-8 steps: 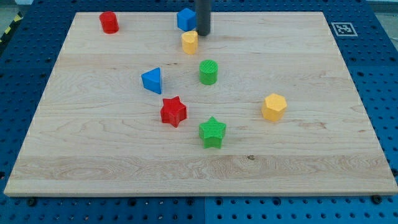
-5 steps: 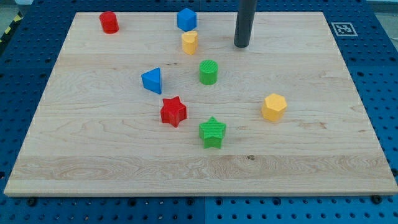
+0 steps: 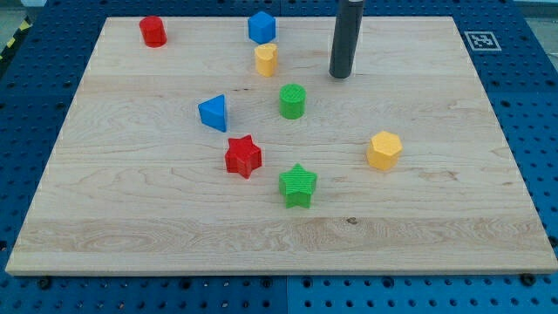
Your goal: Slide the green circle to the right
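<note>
My tip (image 3: 341, 76) is the bottom end of the straight dark rod; no claw on this rig, so nothing to open, clench or grasp with; it only pushes. Tip sits on bare wood, up and to the view's right of the green circle, a short green plastic cylinder (image 3: 293, 101), near it but apart, no contact.

Outward from there: small yellow block (image 3: 266, 60), shape hard to call at this size, possibly a heart, lies to the view's left of the tip and above the green circle; blue plastic block, roughly cube-like (image 3: 261, 26), above that near the top edge; red plastic cylinder (image 3: 153, 31) far at the view's top left; blue triangular block (image 3: 214, 112) left of the target; red star (image 3: 243, 156) and green star (image 3: 298, 184) below it; yellow hexagonal block (image 3: 384, 150) to the lower right; all on the light wooden board (image 3: 453, 218).

Step in hand, as I judge it: the tip is on the wrong side; a push to the right needs contact on the circle's left face. Route around above the circle, between it and the small yellow block; the gap looks tight, so go slow; settle level with the circle's centre, then push straight right; an off-centre hit will roll it off line. The lane to the right looks free; the yellow hexagonal block sits lower and should be missed.
</note>
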{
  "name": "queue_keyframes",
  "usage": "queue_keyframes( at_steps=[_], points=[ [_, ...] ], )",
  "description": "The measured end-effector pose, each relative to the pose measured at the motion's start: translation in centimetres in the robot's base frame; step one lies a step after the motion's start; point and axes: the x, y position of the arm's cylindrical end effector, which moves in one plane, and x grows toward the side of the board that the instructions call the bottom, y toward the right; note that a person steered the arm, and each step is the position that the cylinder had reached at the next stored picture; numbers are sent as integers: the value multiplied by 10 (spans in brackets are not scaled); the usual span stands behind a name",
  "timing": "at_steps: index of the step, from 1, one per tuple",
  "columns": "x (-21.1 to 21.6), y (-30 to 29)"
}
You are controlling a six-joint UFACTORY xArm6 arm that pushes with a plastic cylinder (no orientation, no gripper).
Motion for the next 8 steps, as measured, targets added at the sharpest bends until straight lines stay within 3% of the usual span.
queue_keyframes(
  at_steps=[2, 4, 8],
  points=[
    [1, -17],
    [19, -100],
    [87, -76]
  ],
)
